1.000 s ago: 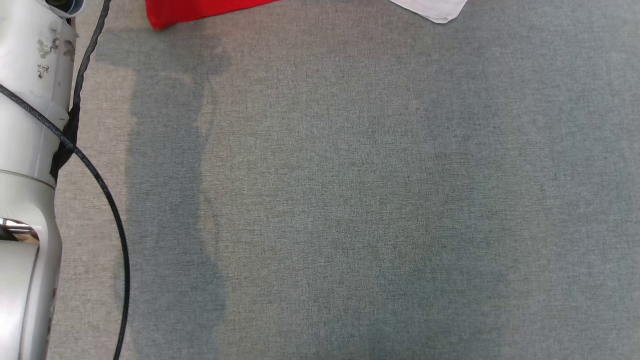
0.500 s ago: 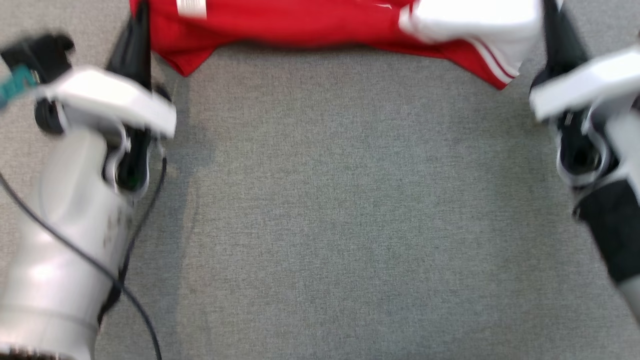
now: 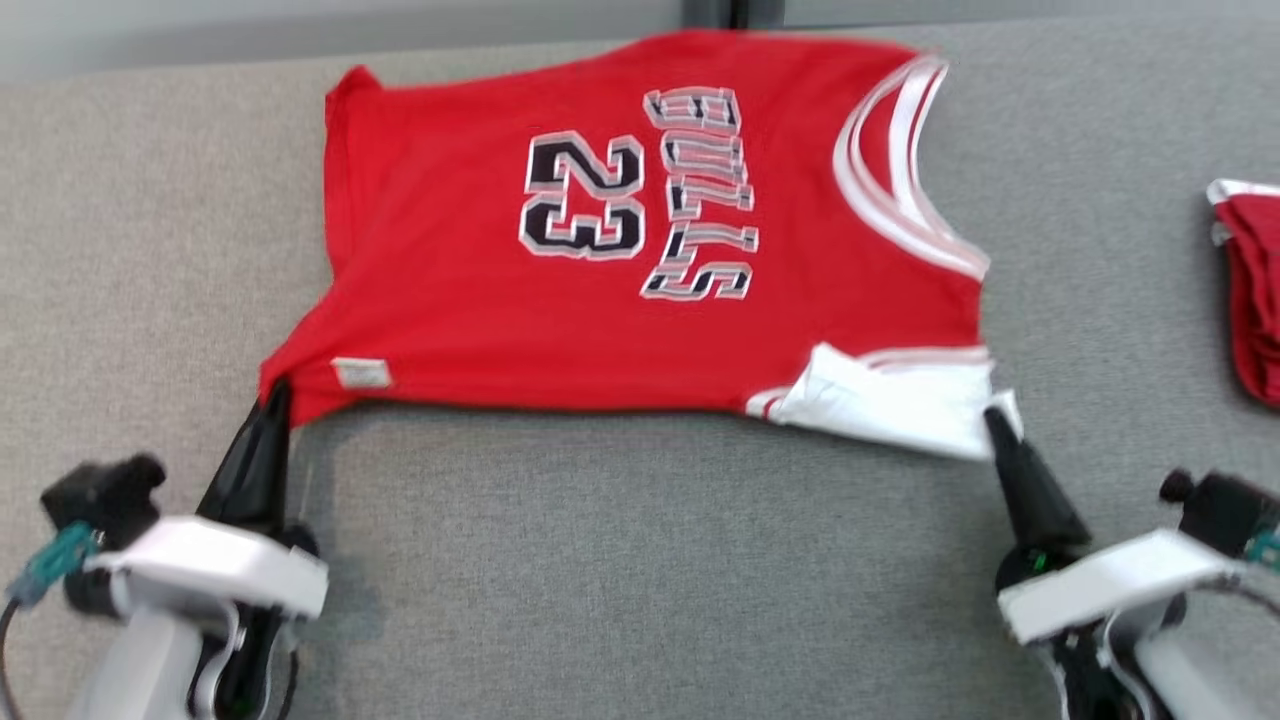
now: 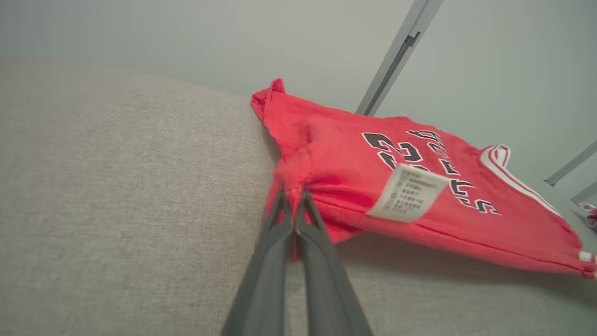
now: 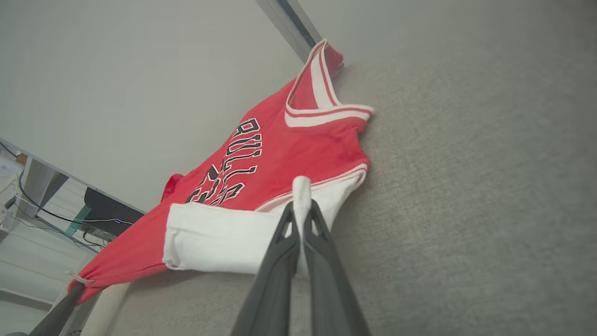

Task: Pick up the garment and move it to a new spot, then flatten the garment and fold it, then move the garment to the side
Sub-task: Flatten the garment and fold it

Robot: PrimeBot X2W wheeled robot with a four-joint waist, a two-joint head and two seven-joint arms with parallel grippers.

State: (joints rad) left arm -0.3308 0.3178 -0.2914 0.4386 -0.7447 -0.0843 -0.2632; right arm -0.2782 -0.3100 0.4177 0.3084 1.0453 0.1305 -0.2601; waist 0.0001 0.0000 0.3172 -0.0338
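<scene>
We log left gripper [image 3: 277, 398] and right gripper [image 3: 995, 418] as alike: two long dark grey fingers [image 4: 322, 261] tapering to points. Behind each we see a white angular wrist shell [image 3: 215, 578], a black knobbed block [image 3: 100, 492] and a teal tag [image 3: 50, 565].

the red jersey [image 3: 450, 310] carries two readable prints, both in black letters edged with white: the number "23" [image 3: 583, 197] and, beside it toward the neckline, the word "bulls" [image 3: 700, 195]. in the head view both lie turned sideways. a small white label [image 4: 407, 192] sewn at the hem shows rows of fine print in the left wrist view — too small to read.
</scene>
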